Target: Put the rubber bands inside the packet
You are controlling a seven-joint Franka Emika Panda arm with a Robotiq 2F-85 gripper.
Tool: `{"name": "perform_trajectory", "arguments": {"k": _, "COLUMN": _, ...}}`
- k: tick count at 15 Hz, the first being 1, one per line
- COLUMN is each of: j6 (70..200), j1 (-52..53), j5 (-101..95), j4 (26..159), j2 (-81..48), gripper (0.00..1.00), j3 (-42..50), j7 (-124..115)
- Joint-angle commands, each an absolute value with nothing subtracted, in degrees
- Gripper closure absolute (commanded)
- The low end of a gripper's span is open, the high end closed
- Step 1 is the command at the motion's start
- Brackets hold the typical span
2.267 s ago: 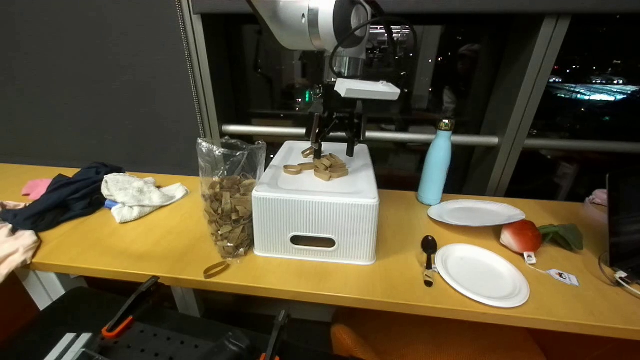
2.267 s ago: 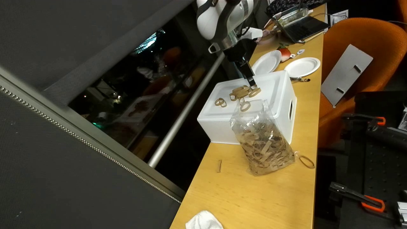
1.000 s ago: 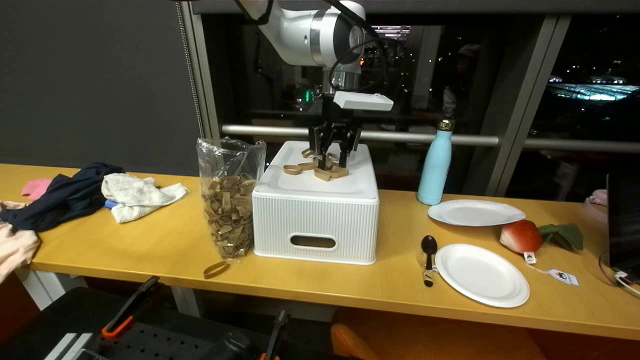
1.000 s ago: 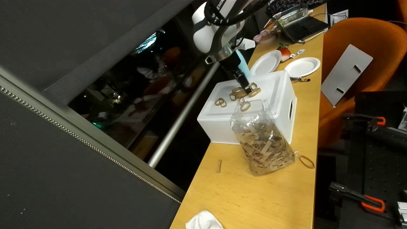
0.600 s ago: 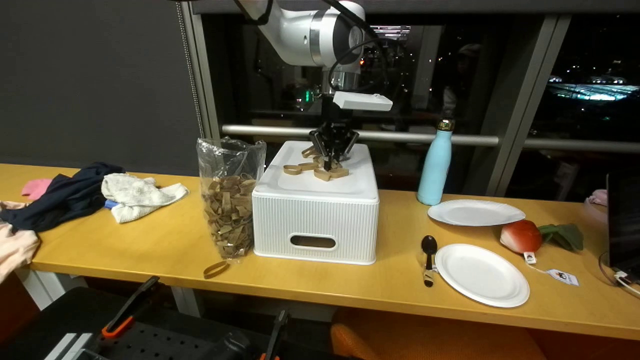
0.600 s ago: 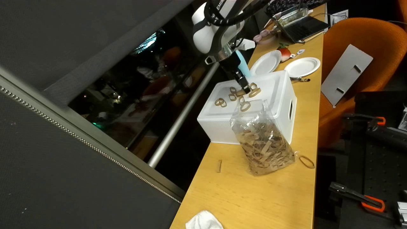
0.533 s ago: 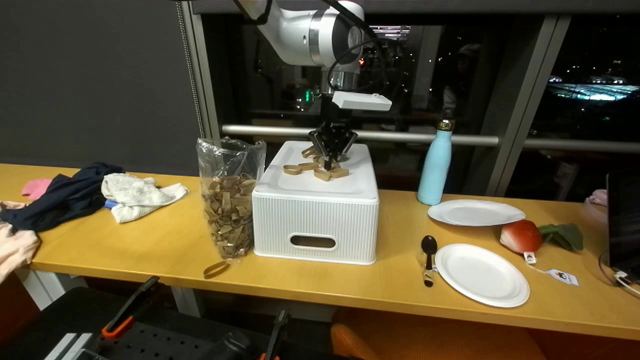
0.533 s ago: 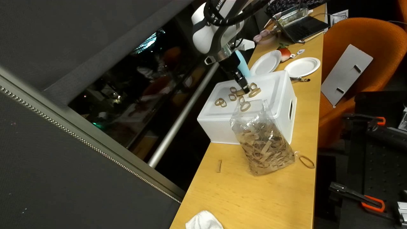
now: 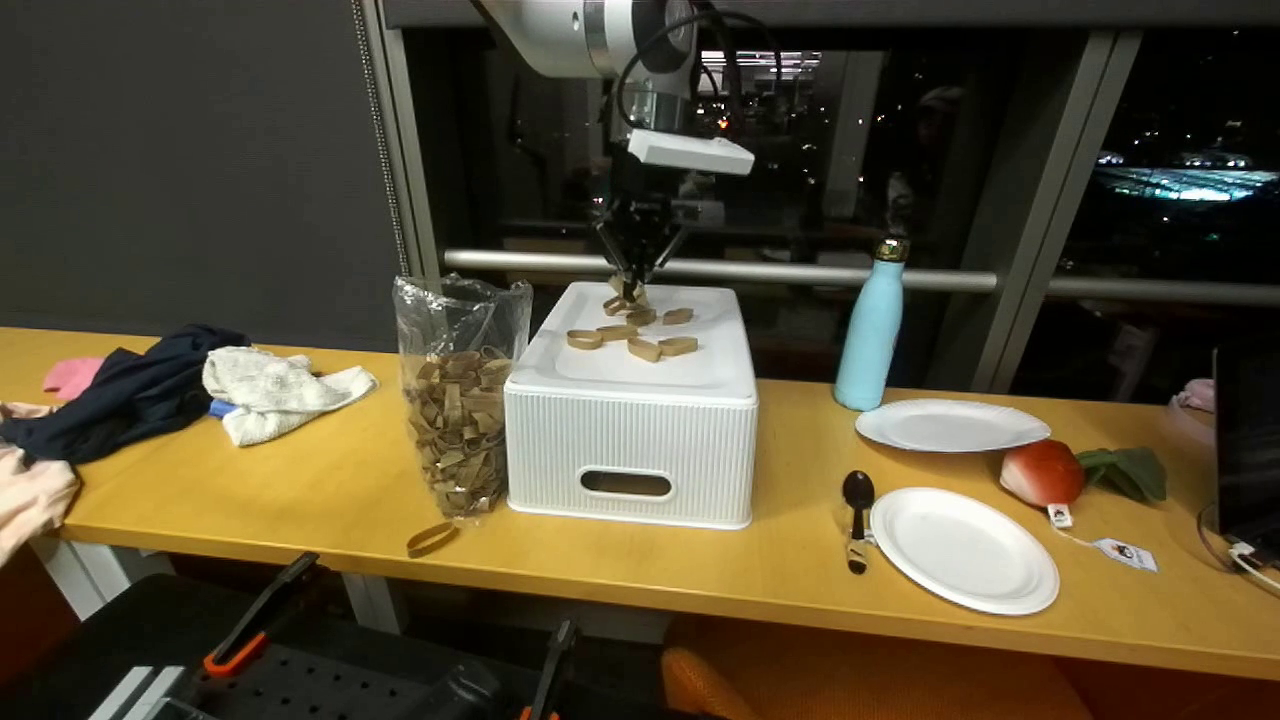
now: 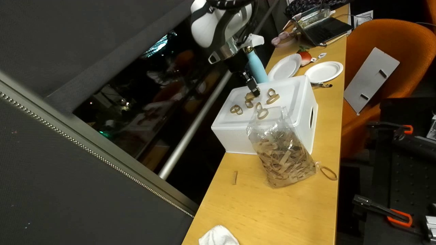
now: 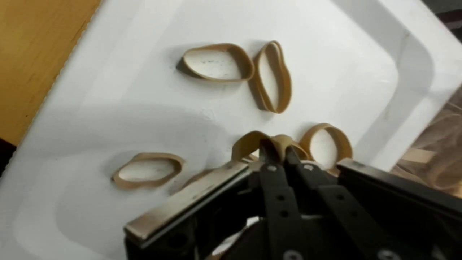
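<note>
Lifted since a moment earlier, the gripper (image 9: 630, 291) hung above the white box (image 9: 630, 435), clenched on at least one rubber band (image 11: 247, 146). Loose bands (image 11: 244, 61) lay across the box's top; the packet (image 9: 462, 315), partly filled with more bands (image 9: 460, 430), stood just beside it.

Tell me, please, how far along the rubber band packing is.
Done: the packet already holds many rubber bands, though who put them there isn't shown. In hand: the claw looks shut on at least one band over the white box. Left: that band must go in the packet, several loose bands lie on the white box, and a stray band lies on the table beside the packet.
</note>
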State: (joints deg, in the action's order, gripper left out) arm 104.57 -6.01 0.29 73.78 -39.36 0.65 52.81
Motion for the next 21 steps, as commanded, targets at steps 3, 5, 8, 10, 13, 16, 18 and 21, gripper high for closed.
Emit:
{"name": "perform_trajectory", "arguments": {"k": 3, "j6": 95.13, "j1": -2.68, "j5": -0.76, "j4": 81.56, "j2": -26.31, "gripper": 0.99, "j3": -1.78, "j7": 44.83}}
{"name": "perform_trajectory", "arguments": {"k": 5, "j6": 92.30, "j1": -1.11, "j5": -0.73, "j4": 82.99, "j2": -23.71, "gripper": 0.99, "j3": -2.65, "j7": 42.23}}
{"name": "perform_trajectory", "arguments": {"k": 8, "j6": 89.76, "j1": 1.00, "j5": -0.76, "j4": 85.54, "j2": -21.16, "gripper": 0.99, "j3": -3.89, "j7": 38.85}}
{"name": "perform_trajectory", "arguments": {"k": 10, "j6": 89.35, "j1": 1.69, "j5": -0.78, "j4": 87.58, "j2": -19.86, "gripper": 0.99, "j3": -4.31, "j7": 37.12}}
{"name": "perform_trajectory", "arguments": {"k": 13, "j6": 89.37, "j1": 1.63, "j5": -0.57, "j4": 90.27, "j2": -19.27, "gripper": 0.99, "j3": -4.40, "j7": 36.32}}
{"name": "perform_trajectory", "arguments": {"k": 16, "j6": 89.60, "j1": 1.40, "j5": -0.89, "j4": 91.54, "j2": -19.83, "gripper": 0.99, "j3": -4.28, "j7": 36.26}}
{"name": "perform_trajectory", "arguments": {"k": 18, "j6": 89.52, "j1": 1.13, "j5": -0.98, "j4": 91.26, "j2": -21.37, "gripper": 0.99, "j3": -4.27, "j7": 36.81}}
{"name": "perform_trajectory", "arguments": {"k": 21, "j6": 90.03, "j1": 1.22, "j5": -2.12, "j4": 91.20, "j2": -22.74, "gripper": 0.99, "j3": -4.39, "j7": 37.20}}
